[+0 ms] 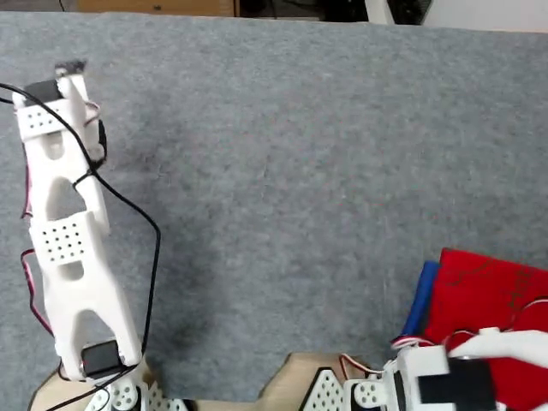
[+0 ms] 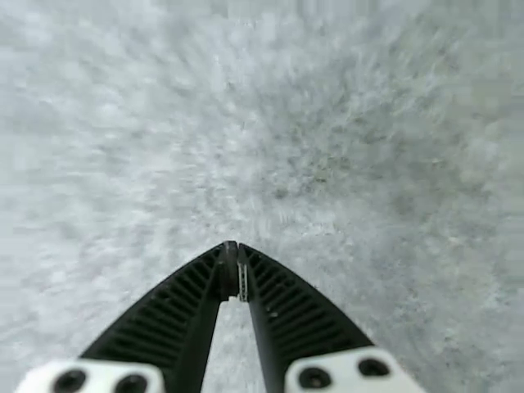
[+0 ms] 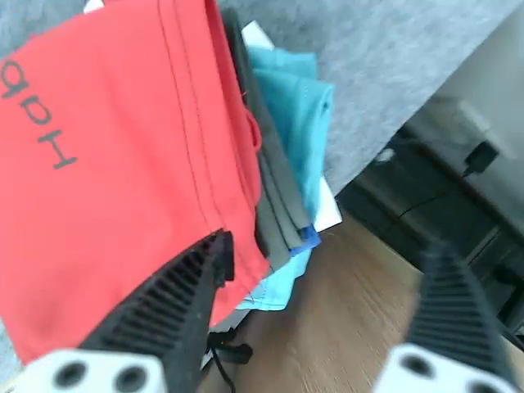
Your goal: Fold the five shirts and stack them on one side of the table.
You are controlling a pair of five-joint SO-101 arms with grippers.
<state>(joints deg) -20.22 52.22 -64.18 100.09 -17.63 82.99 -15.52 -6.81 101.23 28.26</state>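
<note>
A stack of folded shirts lies at the table's near right, with a red shirt [image 1: 484, 300] on top and a blue shirt [image 1: 419, 295] showing at its left edge. In the right wrist view the red shirt [image 3: 106, 164] covers a dark grey shirt [image 3: 266, 188], a turquoise shirt [image 3: 295, 106] and a blue one. My right gripper [image 3: 327, 262] hangs open just above the stack's edge, holding nothing. My left gripper [image 2: 233, 274] is shut and empty, its tips close to the bare grey felt; the left arm [image 1: 60, 214] stretches toward the far left.
Grey felt [image 1: 300, 171] covers the table. The right arm's base [image 1: 445, 377] sits at the near edge by the stack. Wooden floor [image 3: 352, 327] and dark equipment [image 3: 442, 180] lie beyond the table's edge.
</note>
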